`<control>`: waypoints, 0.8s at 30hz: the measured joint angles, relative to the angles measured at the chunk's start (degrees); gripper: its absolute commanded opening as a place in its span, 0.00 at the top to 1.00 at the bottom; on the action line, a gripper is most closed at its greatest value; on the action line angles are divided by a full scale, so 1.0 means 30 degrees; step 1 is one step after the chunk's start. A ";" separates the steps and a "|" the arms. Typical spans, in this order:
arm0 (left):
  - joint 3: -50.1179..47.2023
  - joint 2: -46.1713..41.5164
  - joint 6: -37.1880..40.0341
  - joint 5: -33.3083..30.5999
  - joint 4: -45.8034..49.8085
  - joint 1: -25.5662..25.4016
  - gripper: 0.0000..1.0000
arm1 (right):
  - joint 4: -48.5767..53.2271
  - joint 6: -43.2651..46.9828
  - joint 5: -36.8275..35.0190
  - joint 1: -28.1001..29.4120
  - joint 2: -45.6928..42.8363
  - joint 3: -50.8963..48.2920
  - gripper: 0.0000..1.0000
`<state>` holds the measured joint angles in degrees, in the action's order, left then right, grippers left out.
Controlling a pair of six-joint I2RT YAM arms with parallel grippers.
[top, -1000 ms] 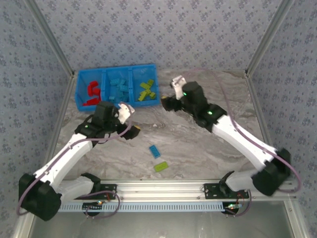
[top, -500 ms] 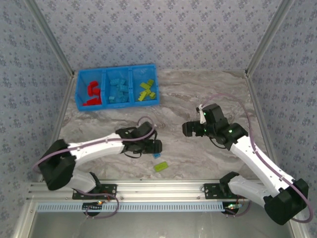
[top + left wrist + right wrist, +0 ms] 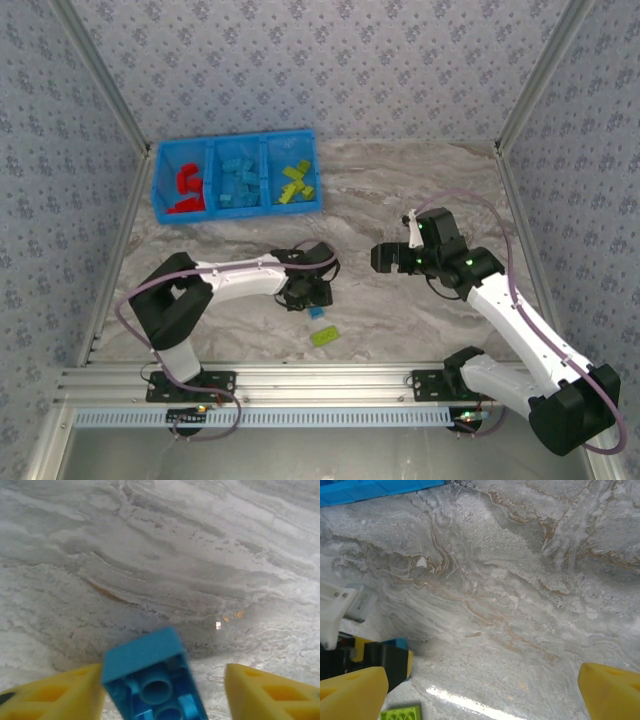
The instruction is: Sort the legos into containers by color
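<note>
A light blue brick lies tipped with its hollow underside showing, between the yellow fingers of my left gripper. It leans on the left finger and a gap separates it from the right finger. From above, my left gripper stands over this blue brick, and a lime green brick lies just beyond. The blue bin holds red bricks, blue bricks and green bricks in separate compartments. My right gripper hangs open over bare table.
The right wrist view shows the green brick at the bottom left, the left gripper's black body beside it, and the bin's edge at the top. Patterned walls close in the marble table.
My left arm swung from beside the bin down to the blue brick at mid-table. My right arm pulled back from the bin to the right-centre of the table.
</note>
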<state>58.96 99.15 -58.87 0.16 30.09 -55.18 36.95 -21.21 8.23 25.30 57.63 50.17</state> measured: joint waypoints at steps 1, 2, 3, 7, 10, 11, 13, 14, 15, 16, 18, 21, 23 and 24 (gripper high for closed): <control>0.0000 0.0007 0.0022 0.0022 0.0109 0.0029 0.52 | 0.0168 0.0007 0.0248 -0.0015 0.0000 0.0000 0.01; 0.0000 0.0000 0.0138 0.0073 0.0146 0.0087 0.56 | 0.0379 0.0044 0.0605 -0.0015 0.0022 0.0000 0.01; 0.0000 0.0000 0.0233 0.0087 0.0146 0.0146 0.60 | 0.0612 0.0124 0.1122 -0.0015 0.0066 0.0000 0.02; 0.0015 -0.0146 0.0488 -0.0007 0.0197 0.0270 0.72 | 0.1377 0.0525 0.3606 0.0044 0.0619 0.0000 0.05; 0.0007 -0.0350 0.0845 -0.0364 0.0211 0.0393 0.78 | 0.1851 0.0663 0.5187 0.0393 0.1056 0.0000 0.05; 0.0015 -0.0503 0.0991 -0.0525 0.0240 0.0495 0.79 | 0.1880 0.0670 0.5603 0.0532 0.1071 0.0000 0.05; 0.0015 -0.0933 0.1333 -0.0947 0.0350 0.0758 0.79 | 0.1821 0.0648 0.6207 0.0714 0.1035 0.0000 0.05; 0.0036 -0.1231 0.1545 -0.1260 0.0459 0.0918 0.79 | 0.1712 0.0634 0.6390 0.0758 0.0998 0.0000 0.05; 0.0102 -0.1661 0.1807 -0.1698 0.0670 0.1115 0.79 | 0.1530 0.0576 0.6492 0.0758 0.0925 0.0000 0.05; 0.0197 -0.2011 0.2040 -0.2047 0.0874 0.1297 0.79 | 0.1275 0.0474 0.6521 0.0758 0.0787 -0.0029 0.06; 0.0641 -0.2973 0.2783 -0.2885 0.1348 0.1909 0.79 | 0.0138 0.0095 0.6513 0.0758 0.0189 -0.0408 0.06; 0.1785 -0.4146 0.4044 -0.4102 0.1807 0.3402 0.79 | -0.1443 -0.0583 0.6492 0.0736 -0.0648 -0.1297 0.07; 0.2805 -0.4524 0.5027 -0.5020 0.1851 0.4787 0.78 | -0.1974 -0.0882 0.6477 0.0736 -0.0663 -0.1588 0.07; 0.3410 -0.4554 0.5588 -0.5523 0.1778 0.5617 0.78 | -0.2171 -0.1005 0.6455 0.0736 -0.0612 -0.1683 0.08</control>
<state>69.19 85.49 -42.11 -16.40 35.42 -38.33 30.44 -24.23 27.59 27.51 55.79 45.12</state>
